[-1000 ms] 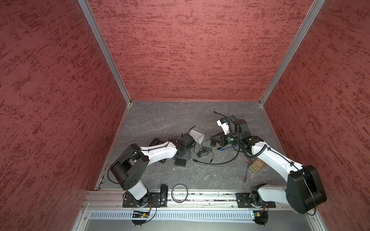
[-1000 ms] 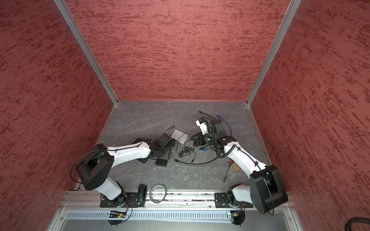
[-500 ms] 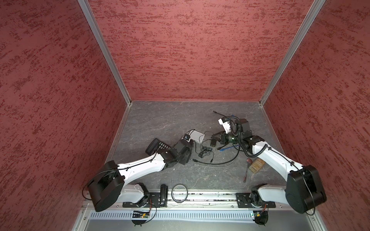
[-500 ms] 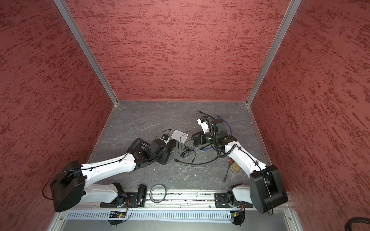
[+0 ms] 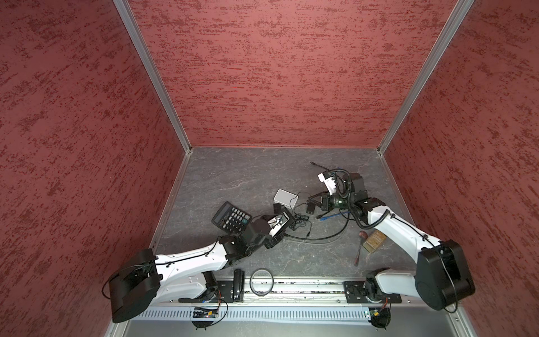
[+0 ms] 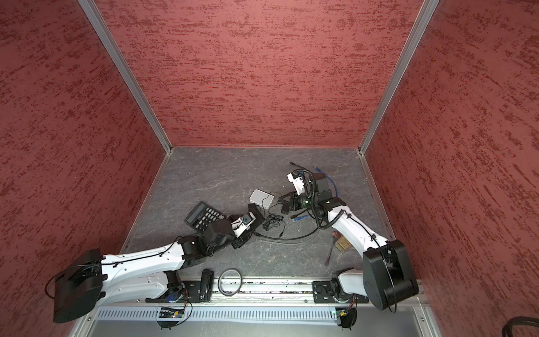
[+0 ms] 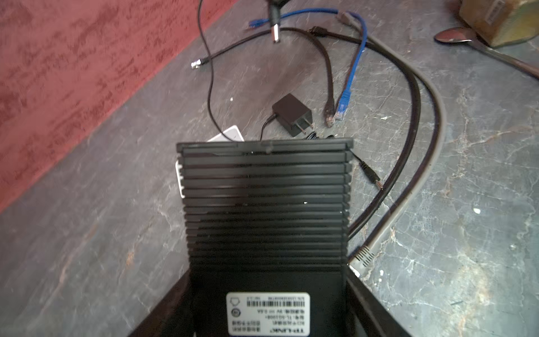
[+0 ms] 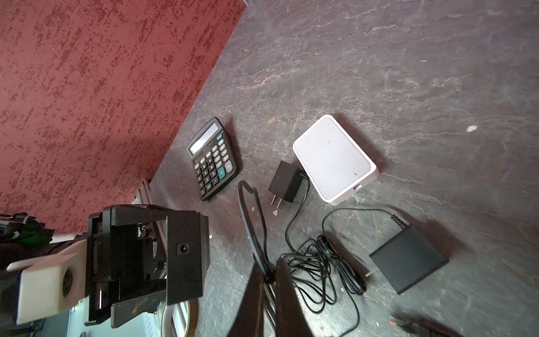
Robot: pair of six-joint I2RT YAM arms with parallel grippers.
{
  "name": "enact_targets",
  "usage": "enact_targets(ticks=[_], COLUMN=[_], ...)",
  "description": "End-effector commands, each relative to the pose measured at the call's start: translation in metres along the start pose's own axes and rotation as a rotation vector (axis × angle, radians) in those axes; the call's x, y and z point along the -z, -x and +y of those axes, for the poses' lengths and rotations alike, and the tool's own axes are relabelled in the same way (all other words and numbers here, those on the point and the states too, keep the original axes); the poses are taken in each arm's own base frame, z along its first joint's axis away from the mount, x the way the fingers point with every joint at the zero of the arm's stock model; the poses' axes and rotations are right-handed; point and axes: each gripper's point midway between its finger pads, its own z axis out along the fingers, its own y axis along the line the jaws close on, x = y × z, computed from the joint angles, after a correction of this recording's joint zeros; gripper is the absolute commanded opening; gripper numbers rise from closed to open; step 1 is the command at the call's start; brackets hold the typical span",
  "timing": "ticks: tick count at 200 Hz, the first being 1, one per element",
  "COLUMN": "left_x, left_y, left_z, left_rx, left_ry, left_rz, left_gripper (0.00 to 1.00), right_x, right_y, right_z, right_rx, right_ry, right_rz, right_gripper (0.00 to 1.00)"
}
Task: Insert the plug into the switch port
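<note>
**Plug aloft, socket waiting**

In both top views we see the left gripper [image 5: 283,229] and the right gripper [image 5: 314,200] near each other over the grey marbled tabletop [image 5: 248,175], with loose cables between them. Their grips are too small to read there.

The left wrist view shows the left jaws spread wide around the ribbed black plastic network switch [image 7: 265,204]. The silver-tipped barrel plug [image 7: 274,30] hangs beyond it, apart.

Only the right wrist view shows the round power socket [image 8: 183,248] on the switch's end face. It also shows the right claw pinched shut on the thin black power lead [image 8: 253,236]. We judge it best to hold the switch steady, line the plug's axis up with that socket, then push straight.
</note>
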Motion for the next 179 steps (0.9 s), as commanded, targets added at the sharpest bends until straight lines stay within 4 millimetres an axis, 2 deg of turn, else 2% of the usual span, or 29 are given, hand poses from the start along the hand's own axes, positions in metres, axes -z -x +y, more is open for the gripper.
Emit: enact_targets(ticks=[1,31,45,115,179], left_x=[0.003,-0.004,-0.005,-0.009,-0.017], left_y=[0.038,0.037,0.045,0.050,0.051], left_z=[-0.004,-0.009,-0.007,-0.003,-0.004], left_rx=[-0.143,-0.248,-0.269,-0.253,-0.240], left_ry=[0.004,-0.001,0.020,0.015,0.013], left_rz=[-0.186,-0.207,-0.255,-0.310,-0.306], left_gripper=[0.00,0.00,0.00,0.00,0.00], right_x=[0.009,0.015,0.018,0.027,0.036], right_y=[0.001,-0.005,-0.007,-0.021,-0.012], right_z=[0.018,0.027,0.033,0.050,0.068], right_rx=[0.020,0.025,0.026,0.016,0.033], right_ry=[0.071,0.100,0.125,0.231,0.307], right_rz=[-0.014,-0.015,-0.022,-0.045,-0.095], right_gripper=[0.08,0.08,0.08,0.09,0.09])
